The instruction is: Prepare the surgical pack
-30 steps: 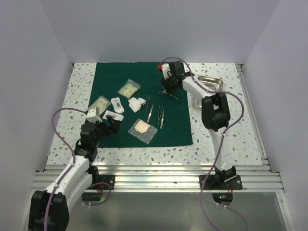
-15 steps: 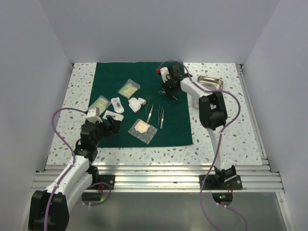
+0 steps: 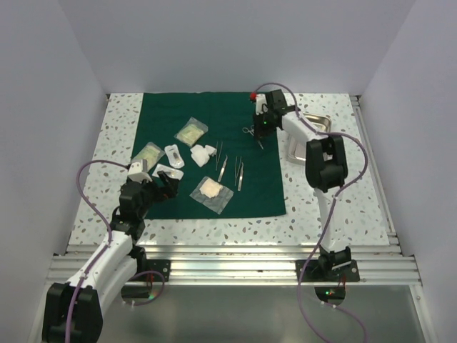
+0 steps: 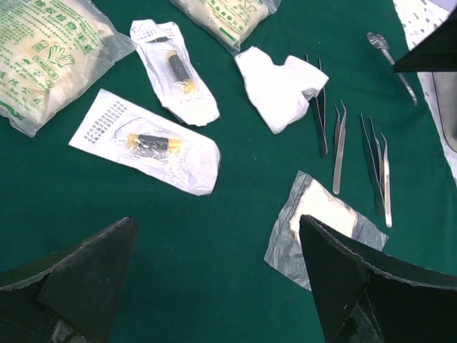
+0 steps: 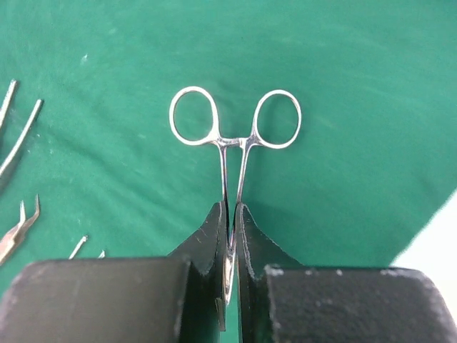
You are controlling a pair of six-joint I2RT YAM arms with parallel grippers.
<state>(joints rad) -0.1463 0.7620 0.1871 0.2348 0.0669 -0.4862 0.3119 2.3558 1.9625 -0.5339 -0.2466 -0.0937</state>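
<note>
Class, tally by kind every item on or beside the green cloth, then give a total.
Tweezers: 4
Ring-handled clamp: 1
Plastic packets: 5
Loose white wad: 1
Steel tray: 1
Total: 12

Pouches (image 3: 191, 132) left of tweezers (image 3: 239, 174) on cloth (image 3: 171, 114); tray (image 3: 323, 121) probably just right of cloth.

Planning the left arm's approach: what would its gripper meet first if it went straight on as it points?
Probably bare green cloth, between the flat white pouch and the gauze pouch; depth unclear.
</note>
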